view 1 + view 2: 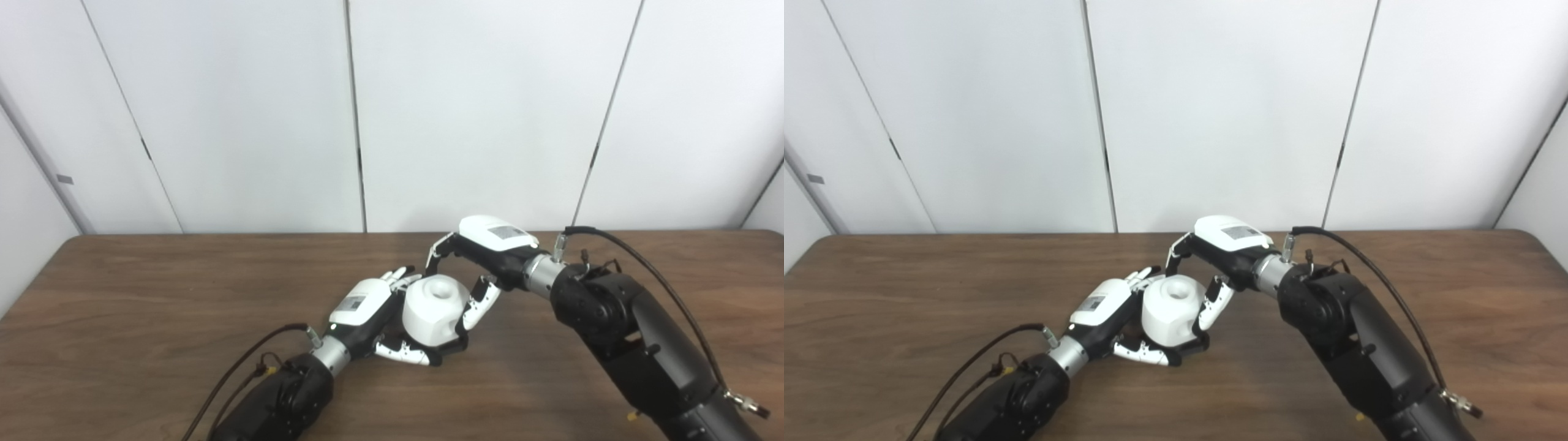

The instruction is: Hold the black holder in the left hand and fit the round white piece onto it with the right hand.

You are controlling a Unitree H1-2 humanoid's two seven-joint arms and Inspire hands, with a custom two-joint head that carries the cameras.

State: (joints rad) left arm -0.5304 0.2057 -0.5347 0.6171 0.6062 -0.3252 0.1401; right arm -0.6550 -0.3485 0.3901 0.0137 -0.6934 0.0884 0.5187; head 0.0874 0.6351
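I have the round white piece (432, 315) mid-table, nearer the front edge, seated on the black holder (453, 347) — fitting looks nearly done. My left hand (367, 315) cups it, fingers curled around the base. My right hand (484, 257) arches over, fingers spread, gripping it. Next — press down squarely.

1. Both views look down and forward from head height over the brown table (153, 294) toward the white wall panels (245, 110).
2. They sit side by side, sharing nearly everything; the right view is shifted slightly sideways.
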